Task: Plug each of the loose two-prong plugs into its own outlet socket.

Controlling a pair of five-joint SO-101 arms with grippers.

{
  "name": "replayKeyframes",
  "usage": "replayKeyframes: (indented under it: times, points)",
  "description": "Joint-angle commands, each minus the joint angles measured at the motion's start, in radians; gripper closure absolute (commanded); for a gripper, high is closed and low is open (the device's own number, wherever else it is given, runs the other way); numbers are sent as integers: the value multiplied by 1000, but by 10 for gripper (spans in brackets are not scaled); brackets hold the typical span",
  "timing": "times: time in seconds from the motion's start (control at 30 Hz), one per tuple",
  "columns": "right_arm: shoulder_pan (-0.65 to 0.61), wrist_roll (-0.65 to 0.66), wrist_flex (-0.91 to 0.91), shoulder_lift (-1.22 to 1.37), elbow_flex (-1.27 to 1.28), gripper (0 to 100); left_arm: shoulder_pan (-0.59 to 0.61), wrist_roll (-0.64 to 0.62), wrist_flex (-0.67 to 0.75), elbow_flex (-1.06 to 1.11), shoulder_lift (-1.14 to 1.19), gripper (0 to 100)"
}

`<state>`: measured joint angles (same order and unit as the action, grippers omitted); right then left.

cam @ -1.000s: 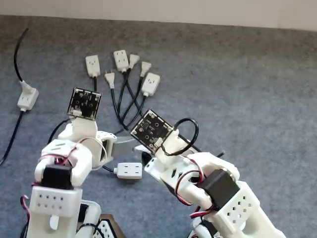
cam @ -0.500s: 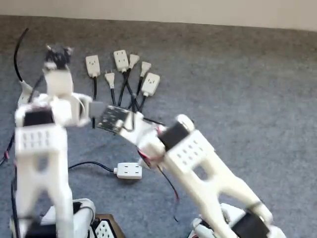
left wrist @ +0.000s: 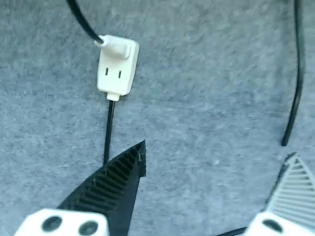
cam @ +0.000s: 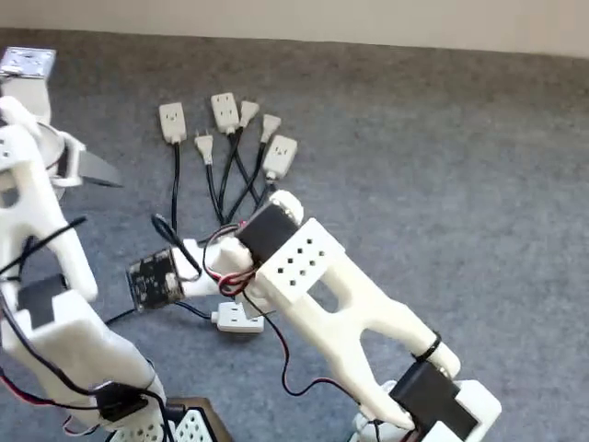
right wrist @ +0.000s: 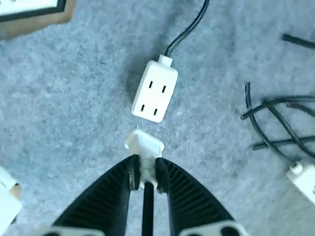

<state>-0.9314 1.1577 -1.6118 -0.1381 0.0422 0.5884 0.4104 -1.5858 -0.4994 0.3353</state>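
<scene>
Grey carpet-like cloth covers the bench (cam: pixel 460 166), and everything lies on it. The right arm (cam: pixel 340 304) stretches low across the middle of the high view toward the left, while the left arm (cam: pixel 37 276) stands tall at the left edge.

The left claw (left wrist: pixel 216 153) is spread wide with nothing between its fingers. It hangs above a white double outlet (left wrist: pixel 115 73) that lies flat with a plug in one socket and the other's two slots facing up (a black cord leaves it at each end). This outlet sits well apart from the other hardware.

The right claw (right wrist: pixel 145 169) is pinched narrow on a white plug (right wrist: pixel 143 142). The plug's body sticks out past the fingertips and its black cord runs back between the fingers. The plug's front faces a white double outlet (right wrist: pixel 154 92) and sits just beside it without touching; the prongs cannot be made out. The double outlet lies flat near the bench's front, slots up, with its own black cord trailing away.

Farther back on the bench lies a fanned cluster: white sockets (cam: pixel 172 122) and small loose plugs (cam: pixel 204 145), near one another. Their black cords (cam: pixel 230 184) run together toward the right arm.
</scene>
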Motion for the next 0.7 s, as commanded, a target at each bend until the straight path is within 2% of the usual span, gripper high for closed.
replayKeyframes:
  times: [0.0, 0.23, 0.37, 0.67]
  points:
    - [-21, 64, 139, -44, 94, 992, 39, 60, -81, -202, 85, 595]
    - [-18, 77, 328, -101, 303, 992, 35, 72, -124, -306, 166, 595]
    - [10, 120, 355, -122, 341, 992, 31, 72, -124, -306, 166, 595]
    - [24, 126, 355, -114, 341, 992, 31, 72, -124, -306, 171, 595]
